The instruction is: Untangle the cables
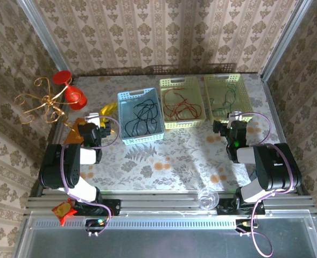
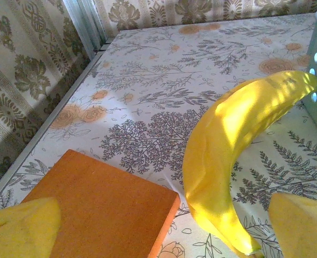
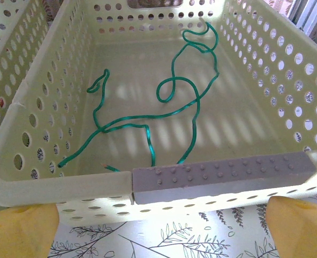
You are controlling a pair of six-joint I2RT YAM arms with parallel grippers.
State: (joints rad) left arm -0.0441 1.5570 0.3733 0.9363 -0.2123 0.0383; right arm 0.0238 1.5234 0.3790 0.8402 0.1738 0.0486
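Now your left fingers point(image 2: 21, 228) and right fingers point(image 3: 301, 226) both stand wide open, holding nothing. On the bench point(image 1: 174, 156), black cable point(image 1: 142, 115) lies in the blue basket point(image 1: 142, 138), red cable point(image 1: 181, 107) in the middle basket point(image 1: 182, 124), green cable point(image 3: 163, 102) in the right basket point(image 3: 67, 188).

Banana point(image 2: 228, 161) beside orange block point(image 2: 93, 209) on table point(image 2: 147, 80).
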